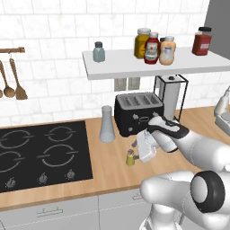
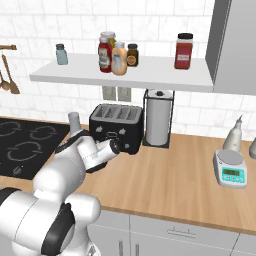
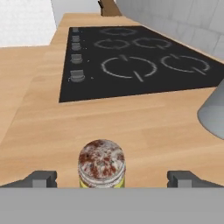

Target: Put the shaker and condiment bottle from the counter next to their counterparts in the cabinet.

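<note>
Shaker (image 3: 101, 164), the tiny olive-yellow one with the speckled metal cap, stands upright on the wooden counter (image 1: 112, 166) directly between the two dark fingertips of the pincer (image 3: 111, 178), which is spread wide with a clear gap on either side of the cap, so nothing is grasped yet. Judging from this, half the task looks done: the peach condiment bottle (image 1: 167, 53) already sits on the white open shelf (image 1: 130, 67), far above the pincer, touching or just beside the red ketchup bottle (image 1: 152, 48) and the yellow jar (image 1: 142, 42). What remains is to close on the shaker, lift it, and set it next to the pale blue-grey shaker (image 1: 99, 52) standing alone at the shelf's other end. Beyond the shaker, ahead of the pincer, lies the black hob (image 3: 131, 61), and a grey cone-shaped vessel (image 1: 107, 125) stands off to one side. The hand view settles the alignment of cap and fingertips; the left base view gives the shaker's height beside the white hand and the shelf targets; the right base view adds a kitchen scale (image 2: 230, 169) well behind the pincer.
</note>
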Motion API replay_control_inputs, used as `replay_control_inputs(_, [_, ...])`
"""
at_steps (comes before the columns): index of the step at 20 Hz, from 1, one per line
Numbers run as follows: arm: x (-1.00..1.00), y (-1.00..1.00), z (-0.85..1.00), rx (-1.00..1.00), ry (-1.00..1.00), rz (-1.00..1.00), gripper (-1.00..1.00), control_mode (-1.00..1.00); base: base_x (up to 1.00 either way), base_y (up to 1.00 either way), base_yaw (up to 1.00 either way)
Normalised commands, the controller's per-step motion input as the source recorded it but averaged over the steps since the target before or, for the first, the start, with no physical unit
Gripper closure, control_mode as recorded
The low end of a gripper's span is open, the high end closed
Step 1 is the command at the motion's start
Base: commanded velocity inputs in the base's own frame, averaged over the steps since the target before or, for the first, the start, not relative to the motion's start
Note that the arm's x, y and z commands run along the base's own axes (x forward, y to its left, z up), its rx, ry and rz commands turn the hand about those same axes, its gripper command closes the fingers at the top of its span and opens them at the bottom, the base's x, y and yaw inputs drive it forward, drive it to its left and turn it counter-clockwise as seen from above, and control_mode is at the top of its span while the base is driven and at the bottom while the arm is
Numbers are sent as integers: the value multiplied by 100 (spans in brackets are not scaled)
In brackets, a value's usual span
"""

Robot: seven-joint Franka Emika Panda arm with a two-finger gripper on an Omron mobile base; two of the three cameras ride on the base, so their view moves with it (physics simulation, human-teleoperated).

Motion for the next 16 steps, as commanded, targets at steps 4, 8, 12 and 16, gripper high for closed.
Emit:
replay_control_inputs(4, [0, 0, -15, 0, 0, 0, -100, -100, 0, 0, 0])
replay_control_inputs(8, [0, 0, -16, 0, 0, 0, -100, -100, 0, 0, 0])
replay_control_inputs(12, [0, 0, -13, 0, 0, 0, -100, -100, 0, 0, 0])
replay_control_inputs(16, [0, 0, -1, 0, 0, 0, -100, -100, 0, 0, 0])
